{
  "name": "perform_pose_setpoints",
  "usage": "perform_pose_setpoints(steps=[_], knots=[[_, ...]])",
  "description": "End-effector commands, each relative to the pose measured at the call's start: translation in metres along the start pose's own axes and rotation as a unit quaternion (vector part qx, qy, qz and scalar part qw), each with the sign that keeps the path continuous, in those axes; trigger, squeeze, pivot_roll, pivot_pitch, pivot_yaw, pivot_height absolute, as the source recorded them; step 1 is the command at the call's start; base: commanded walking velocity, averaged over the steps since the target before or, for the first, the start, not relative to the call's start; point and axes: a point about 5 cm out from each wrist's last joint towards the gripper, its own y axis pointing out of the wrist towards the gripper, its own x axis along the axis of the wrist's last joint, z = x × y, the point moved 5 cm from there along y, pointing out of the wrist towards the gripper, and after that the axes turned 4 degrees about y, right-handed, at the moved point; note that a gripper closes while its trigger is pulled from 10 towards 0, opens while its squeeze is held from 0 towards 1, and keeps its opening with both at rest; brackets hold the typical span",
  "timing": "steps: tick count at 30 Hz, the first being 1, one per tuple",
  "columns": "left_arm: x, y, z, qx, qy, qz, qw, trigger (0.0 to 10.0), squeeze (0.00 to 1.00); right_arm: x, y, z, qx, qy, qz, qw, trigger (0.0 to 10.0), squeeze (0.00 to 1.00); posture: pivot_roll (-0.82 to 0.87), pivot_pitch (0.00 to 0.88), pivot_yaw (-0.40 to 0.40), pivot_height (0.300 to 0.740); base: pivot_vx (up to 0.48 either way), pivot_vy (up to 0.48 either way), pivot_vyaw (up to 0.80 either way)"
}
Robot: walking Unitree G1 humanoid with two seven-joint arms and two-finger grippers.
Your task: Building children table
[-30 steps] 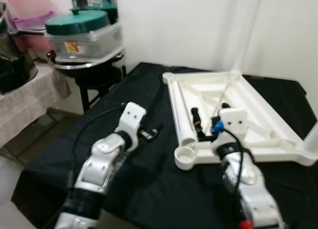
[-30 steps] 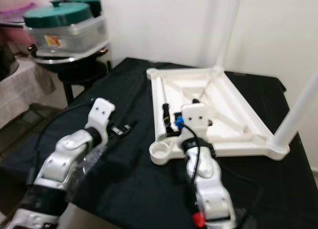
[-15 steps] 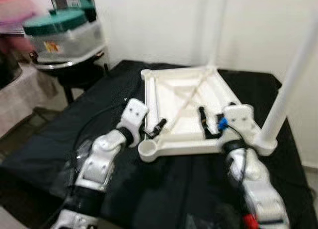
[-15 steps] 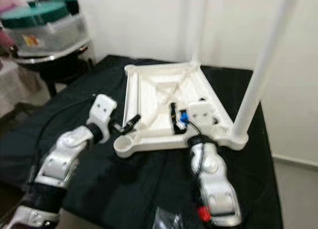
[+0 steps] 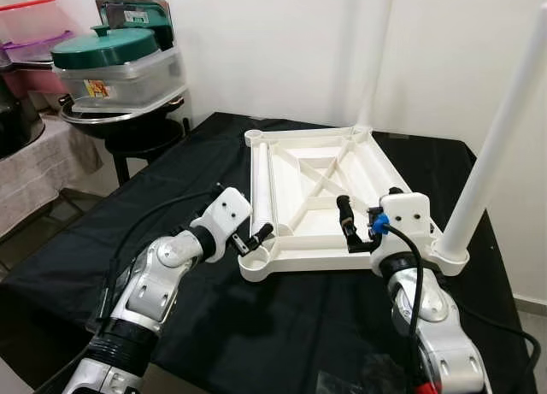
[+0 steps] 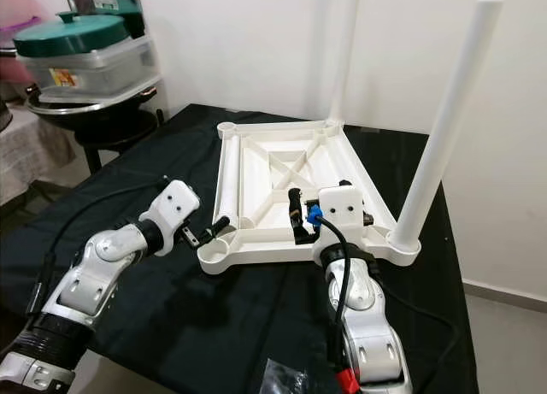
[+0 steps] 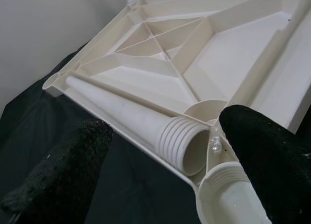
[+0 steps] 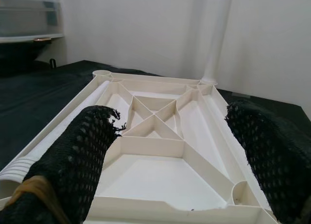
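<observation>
Ribbed white plastic tabletop [image 5: 316,167], upside-down

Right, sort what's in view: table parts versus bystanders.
Job:
- upturned white tabletop
- two fitted legs
- loose leg lying inside the tabletop
- left gripper, right gripper, both open at its near edge

Bystanders:
- green-lidded container
- black cloth

Loose leg [image 5: 261,187] lies by empty corner socket [image 5: 253,261].

A plain white wall [image 5: 282,44] stood behind a table draped in black cloth [image 5: 171,180]. Beside it, a green-lidded clear plastic container [image 5: 120,65] rested on a wide metal pan set on a black stool [image 5: 145,142].
</observation>
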Motion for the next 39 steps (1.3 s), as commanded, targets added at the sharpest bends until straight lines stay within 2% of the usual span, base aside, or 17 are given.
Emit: perform_pose_setpoints(steps=[1, 2, 4, 5, 9, 13, 18, 22, 23, 29, 32, 38, 39], knots=[[-0.008, -0.001, -0.006, -0.017, 0.022, 0.013, 1.0, 10.0, 0.0, -0.003, -0.001, 0.002, 0.004, -0.005, 0.007, 1.0, 10.0, 0.0, -0.02, 0.0, -0.013, 0.74, 0.0, 0.0, 0.0], [-0.008, -0.001, -0.006, -0.017, 0.022, 0.013, 1.0, 10.0, 0.0, -0.003, -0.001, 0.002, 0.004, -0.005, 0.007, 1.0, 10.0, 0.0, -0.02, 0.0, -0.013, 0.74, 0.0, 0.0, 0.0], [-0.006, 0.001, -0.017, -0.037, 0.055, 0.012, 0.998, 10.0, 0.0, -0.008, 0.0, 0.007, 0.013, -0.001, 0.016, 1.0, 10.0, 0.0, 0.02, 0.0, -0.053, 0.74, 0.0, 0.0, 0.0], [-0.005, 0.002, -0.019, -0.037, 0.056, 0.01, 0.998, 10.0, 0.0, -0.009, 0.003, 0.013, 0.025, 0.001, 0.018, 1.0, 10.0, 0.0, 0.04, 0.0, -0.07, 0.74, 0.0, 0.0, 0.0], [-0.007, 0.0, -0.017, -0.022, 0.052, 0.014, 0.998, 10.0, 0.0, -0.007, 0.01, 0.032, 0.061, -0.005, 0.013, 0.998, 10.0, 0.0, 0.06, 0.0, -0.088, 0.74, 0.0, 0.0, 0.0], [-0.014, -0.004, -0.018, -0.013, 0.066, 0.023, 0.997, 10.0, 0.0, -0.002, 0.016, 0.039, 0.075, -0.01, 0.005, 0.997, 10.0, 0.0, 0.08, 0.0, -0.098, 0.74, 0.0, 0.0, 0.0], [-0.017, -0.005, -0.018, -0.008, 0.071, 0.026, 0.997, 10.0, 0.0, -0.004, 0.016, 0.039, 0.075, -0.011, 0.006, 0.997, 10.0, 0.0, 0.07, 0.0, -0.096, 0.74, 0.0, 0.0, 0.0], [-0.022, -0.001, -0.008, 0.009, 0.11, 0.035, 0.993, 10.0, 0.0, -0.004, 0.015, 0.038, 0.068, -0.015, 0.006, 0.998, 10.0, 0.0, 0.05, 0.0, -0.067, 0.74, 0.0, 0.0, 0.0], [-0.022, 0.002, -0.007, 0.011, 0.133, 0.035, 0.99, 10.0, 0.0, -0.004, 0.014, 0.035, 0.059, -0.017, 0.006, 0.998, 10.0, 0.0, 0.03, 0.0, -0.043, 0.74, 0.0, 0.0, 0.0], [-0.02, 0.008, -0.006, 0.015, 0.14, 0.031, 0.99, 10.0, 0.0, -0.005, 0.012, 0.028, 0.046, -0.015, 0.007, 0.999, 10.0, 0.0, 0.01, 0.0, -0.027, 0.74, 0.0, 0.0, 0.0], [-0.011, 0.024, -0.016, -0.002, 0.151, 0.011, 0.989, 10.0, 0.0, -0.011, 0.004, 0.022, 0.028, -0.017, 0.016, 0.999, 10.0, 0.0, -0.04, 0.0, 0.024, 0.74, 0.0, 0.0, 0.0], [-0.007, 0.035, -0.027, -0.023, 0.171, 0.002, 0.985, 10.0, 0.0, -0.012, 0.0, 0.019, 0.017, -0.018, 0.018, 1.0, 10.0, 0.0, -0.06, 0.0, 0.046, 0.74, 0.0, 0.0, 0.0], [-0.006, 0.04, -0.032, -0.036, 0.189, 0.002, 0.981, 10.0, 0.0, -0.013, -0.002, 0.016, 0.01, -0.019, 0.019, 1.0, 10.0, 0.0, -0.07, 0.0, 0.049, 0.74, 0.0, 0.0, 0.0]])
